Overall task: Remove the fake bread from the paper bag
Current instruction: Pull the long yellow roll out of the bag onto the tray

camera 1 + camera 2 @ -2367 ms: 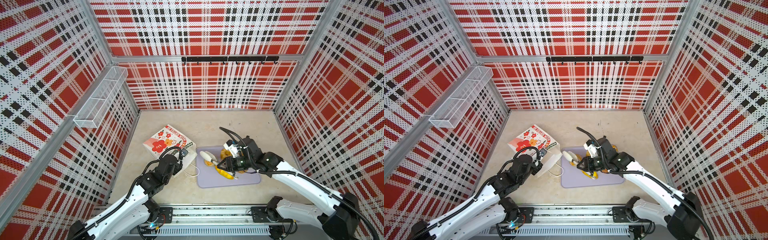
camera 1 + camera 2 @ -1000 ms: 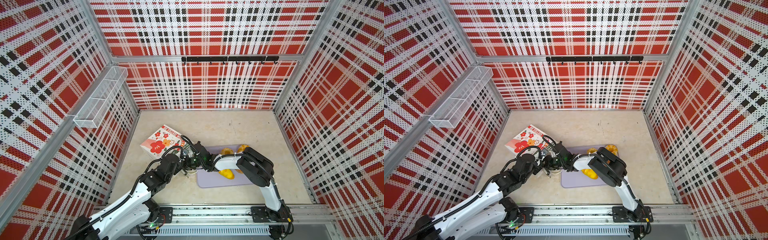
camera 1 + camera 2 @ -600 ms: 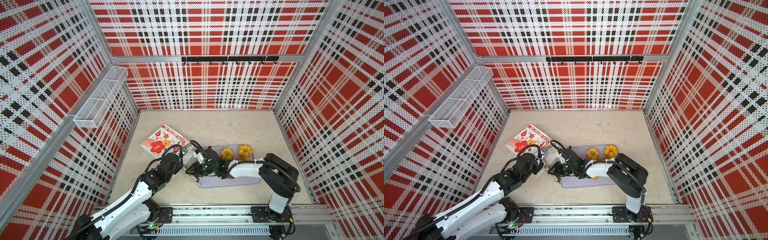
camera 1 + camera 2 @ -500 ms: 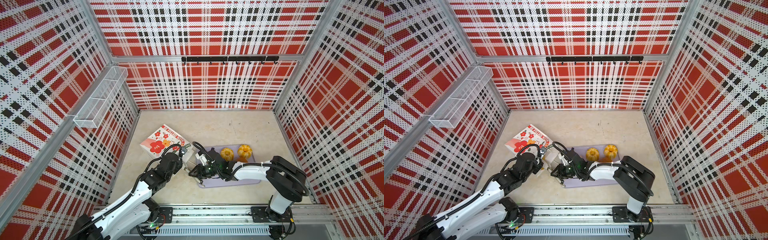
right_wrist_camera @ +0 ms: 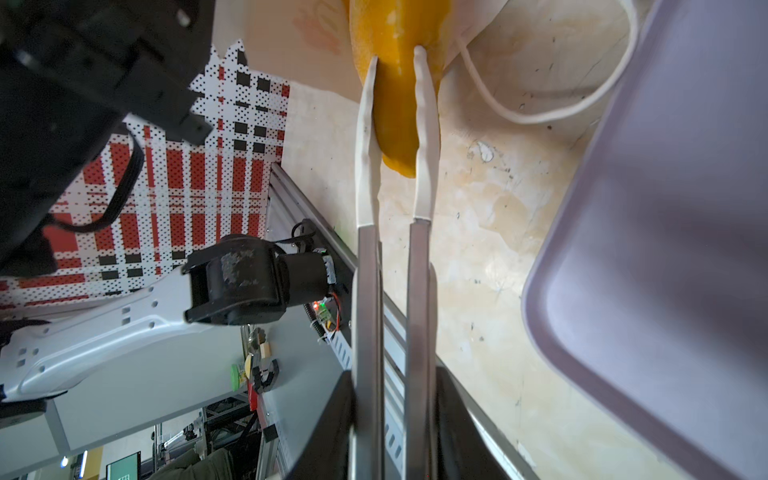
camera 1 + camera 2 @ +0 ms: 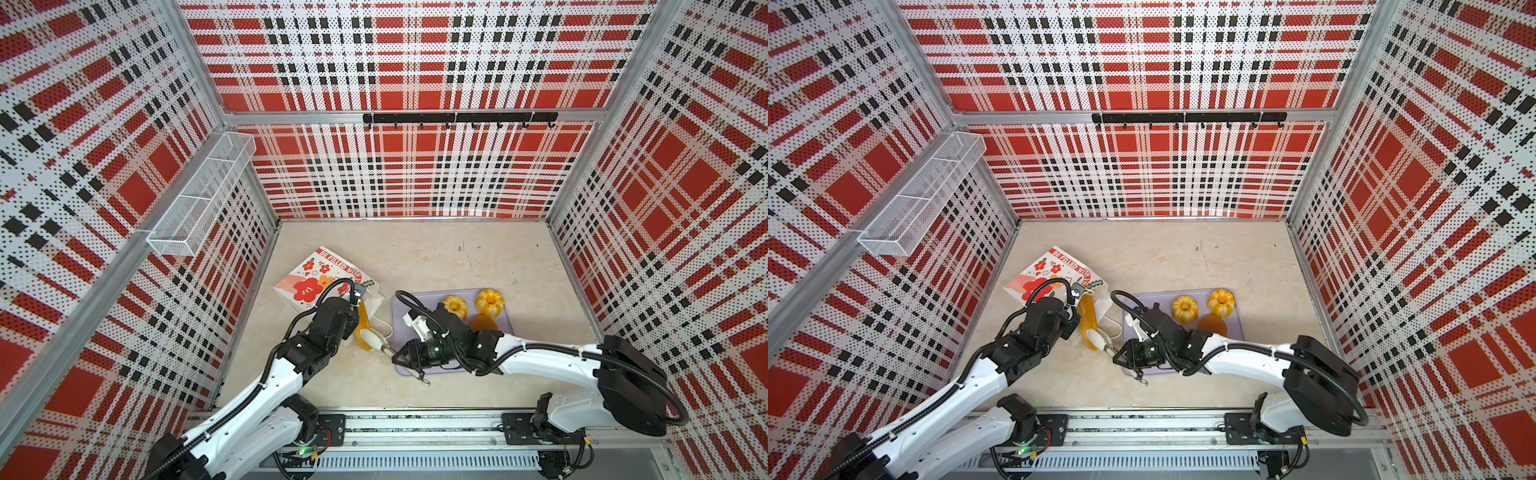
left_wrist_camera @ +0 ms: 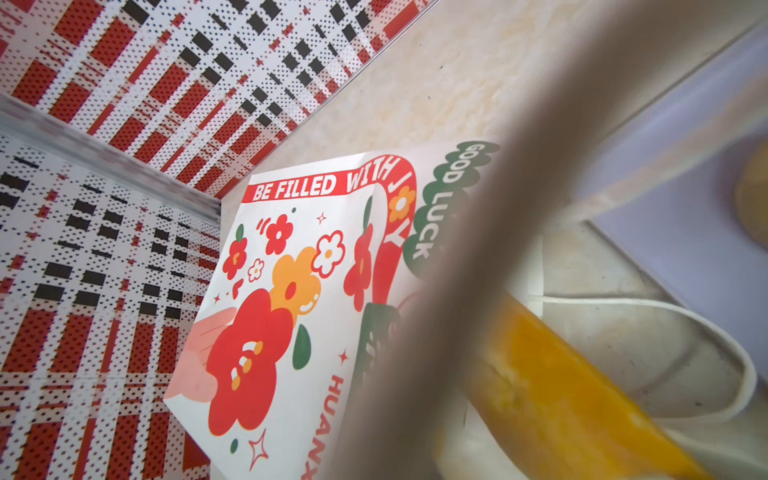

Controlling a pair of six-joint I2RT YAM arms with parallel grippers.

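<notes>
I am looking down the right hand (image 5: pixel 397 53) now: its two white-tipped fingers (image 5: pixel 426 124) are clamping the outer end of a long orange loaf (image 5: pixel 395 104) of the fake bread, one finger on each side. Straight ahead of that hand the paper bag (image 6: pixel 307 282) is lying on its side on the tabletop (image 6: pixel 457 249), mouth facing the fingertips. The loaf is sticking out of that mouth, and its far end is running back inside. A white cord handle (image 5: pixel 582 104) is looping on the tabletop just beside the fingers.

The left hand (image 6: pixel 360 297) is sitting at the upper edge of the bag's mouth with its fingers together. Something close is blurring its wrist view, so I am not able to tell whether paper is pinched between them.

Back behind the right hand's fingertips, partly under its wrist, the lavender tray (image 6: pixel 424 299) is lying flat. It is carrying two fluted ring buns (image 6: pixel 455 306) side by side and a round brown bun (image 6: pixel 482 322) just next to them, all apart from the fingers.
</notes>
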